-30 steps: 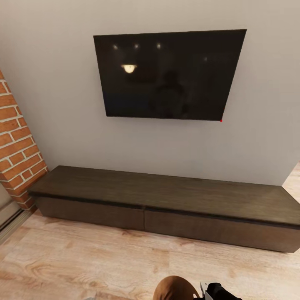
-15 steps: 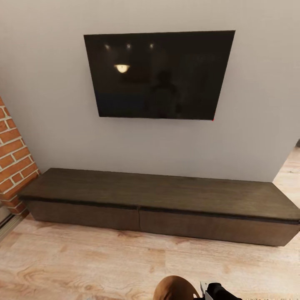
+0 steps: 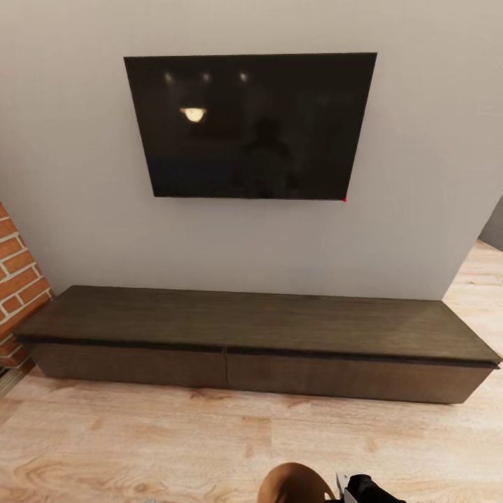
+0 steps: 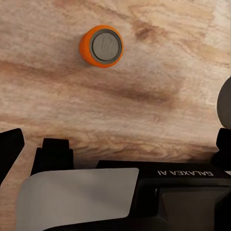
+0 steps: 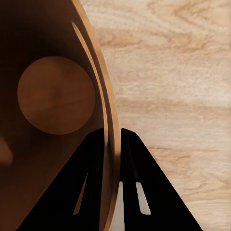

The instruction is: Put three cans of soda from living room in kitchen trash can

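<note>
While one orange can [image 4: 101,46] stands, right fingers [image 5: 96,159] pinch one bin [image 5: 57,96].

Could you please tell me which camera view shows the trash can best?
The right wrist view: it looks into the trash can, showing its orange-brown inside and the rim clamped between the right gripper's fingers. The head view catches its rim at the bottom edge.

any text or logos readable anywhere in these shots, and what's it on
"GALAXEA AI": white letters, seen upside down in the left wrist view, on the robot's black body.
The orange soda can has an embossed mark on its grey top, too blurred to read.
The TV screen is dark, with no text.
</note>
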`<state>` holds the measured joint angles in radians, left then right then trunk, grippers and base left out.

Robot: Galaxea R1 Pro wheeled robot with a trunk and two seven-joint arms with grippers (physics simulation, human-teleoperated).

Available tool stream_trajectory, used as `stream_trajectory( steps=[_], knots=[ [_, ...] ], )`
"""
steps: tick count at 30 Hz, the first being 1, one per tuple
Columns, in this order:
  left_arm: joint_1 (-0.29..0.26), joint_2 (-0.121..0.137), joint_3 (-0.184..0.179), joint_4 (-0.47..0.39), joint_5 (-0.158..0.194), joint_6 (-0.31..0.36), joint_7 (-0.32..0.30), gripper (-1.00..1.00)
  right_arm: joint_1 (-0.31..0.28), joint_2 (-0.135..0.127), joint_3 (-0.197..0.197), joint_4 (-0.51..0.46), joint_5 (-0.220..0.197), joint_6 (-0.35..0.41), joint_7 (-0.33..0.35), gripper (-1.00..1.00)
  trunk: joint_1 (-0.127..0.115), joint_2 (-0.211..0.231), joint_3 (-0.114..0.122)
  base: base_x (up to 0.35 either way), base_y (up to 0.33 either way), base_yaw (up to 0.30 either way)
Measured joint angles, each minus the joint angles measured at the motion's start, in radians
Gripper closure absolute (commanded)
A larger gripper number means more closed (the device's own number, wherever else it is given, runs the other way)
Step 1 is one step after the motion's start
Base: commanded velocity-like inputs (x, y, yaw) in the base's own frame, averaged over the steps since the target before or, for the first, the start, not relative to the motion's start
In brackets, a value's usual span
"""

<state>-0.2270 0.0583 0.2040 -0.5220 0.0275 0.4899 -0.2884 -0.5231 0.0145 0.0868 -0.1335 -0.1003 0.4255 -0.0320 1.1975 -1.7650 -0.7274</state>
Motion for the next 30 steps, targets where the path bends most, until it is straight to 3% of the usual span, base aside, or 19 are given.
stream_trajectory(
  steps=[17,22,27,28,30],
  knots=[
    [0.000,-0.001,0.000,0.000,-0.001,-0.007,0.000,-1.00,0.017,-0.005,-0.002,-0.024,0.003,0.001,0.001,1.00,0.000,0.000,0.000,0.000,0.000,-0.002],
    [0.000,-0.002,0.000,0.001,-0.001,-0.008,0.000,-1.00,0.015,-0.008,-0.008,-0.122,-0.003,0.034,0.002,1.00,0.000,0.000,0.000,0.000,0.000,0.000],
    [0.000,-0.002,0.000,0.000,-0.001,-0.008,0.000,-1.00,0.015,-0.050,-0.010,-0.374,-0.005,0.298,0.004,1.00,0.000,0.000,0.000,0.000,0.000,0.000],
    [0.000,-0.003,0.000,0.000,-0.001,-0.008,-0.001,-1.00,0.016,-0.079,-0.014,-0.470,-0.020,0.418,0.013,1.00,0.000,0.000,0.000,0.000,0.000,0.000],
    [0.000,-0.003,0.000,0.000,-0.001,-0.007,-0.001,-1.00,0.015,-0.117,-0.026,-0.588,0.005,0.491,0.022,1.00,0.000,0.000,0.000,0.000,0.000,0.000]
  ],
)
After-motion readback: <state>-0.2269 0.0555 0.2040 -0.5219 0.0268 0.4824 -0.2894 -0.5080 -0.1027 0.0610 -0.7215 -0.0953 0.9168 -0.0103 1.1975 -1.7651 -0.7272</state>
